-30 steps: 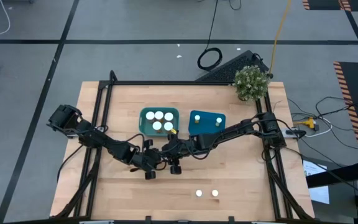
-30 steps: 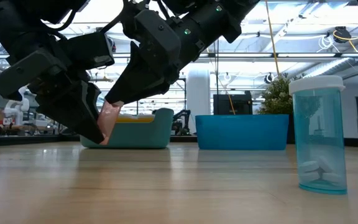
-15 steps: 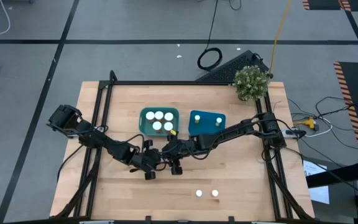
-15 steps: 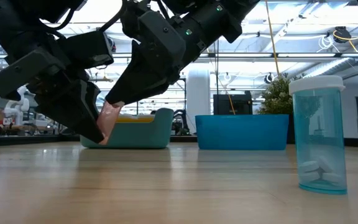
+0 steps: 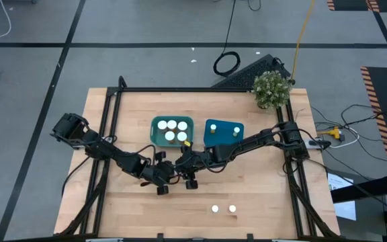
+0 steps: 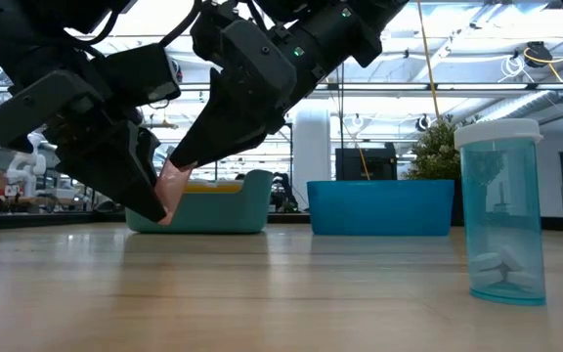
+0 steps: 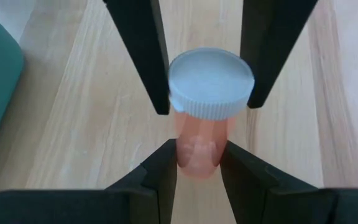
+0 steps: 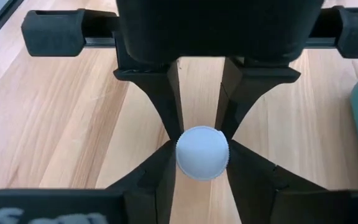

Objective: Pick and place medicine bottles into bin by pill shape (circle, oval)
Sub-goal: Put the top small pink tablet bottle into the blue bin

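Nothing has moved: both my left gripper (image 7: 197, 163) and right gripper (image 8: 202, 163) stay clamped on the pink bottle (image 7: 199, 134), handover unfinished.

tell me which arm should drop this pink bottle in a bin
Probably the right. Both grippers clamp the pink bottle, but the right gripper holds its cap and sits closer to the teal bin and blue bin than the left gripper.

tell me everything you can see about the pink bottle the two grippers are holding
The pink bottle is a small round vial of translucent pink plastic with a ribbed white cap. It hangs tilted just above the wooden table, in front of the teal bin. The left gripper clamps its body, while the right gripper closes on the cap end. Its contents cannot be made out.
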